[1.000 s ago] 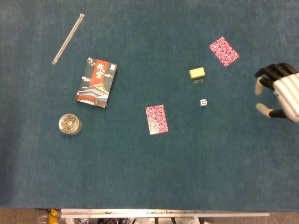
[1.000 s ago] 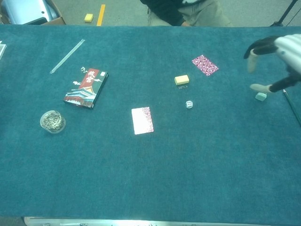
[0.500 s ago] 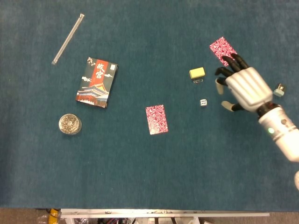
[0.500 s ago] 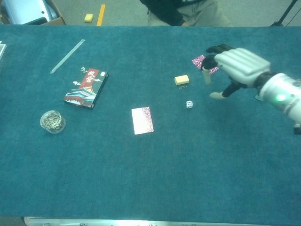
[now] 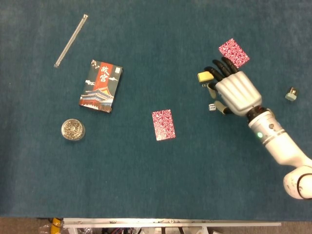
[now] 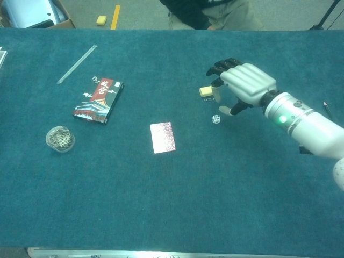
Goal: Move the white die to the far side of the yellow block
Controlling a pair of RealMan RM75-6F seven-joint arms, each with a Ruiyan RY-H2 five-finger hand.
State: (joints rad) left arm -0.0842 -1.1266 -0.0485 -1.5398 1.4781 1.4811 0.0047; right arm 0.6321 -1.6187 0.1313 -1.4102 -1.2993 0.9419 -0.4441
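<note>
Our right hand (image 5: 233, 91) has swept in from the worktop's edge and now hovers, fingers apart, beside the white die (image 5: 212, 107), ready to grasp.

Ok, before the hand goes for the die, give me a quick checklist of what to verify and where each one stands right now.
1. White die visible and lying free on the table: ok.
2. Right hand holds nothing, fingers apart: ok.
3. Right hand lined up with the die: not ok; the die sits just off its thumb side.
4. Yellow block clear of the fingers: cannot tell; the fingertips overlap it in both views.
5. Bare table on the far side of the block for the drop: ok; the patterned card lies off to the right.
6. Left hand out of the way: ok, neither view shows it.
</note>
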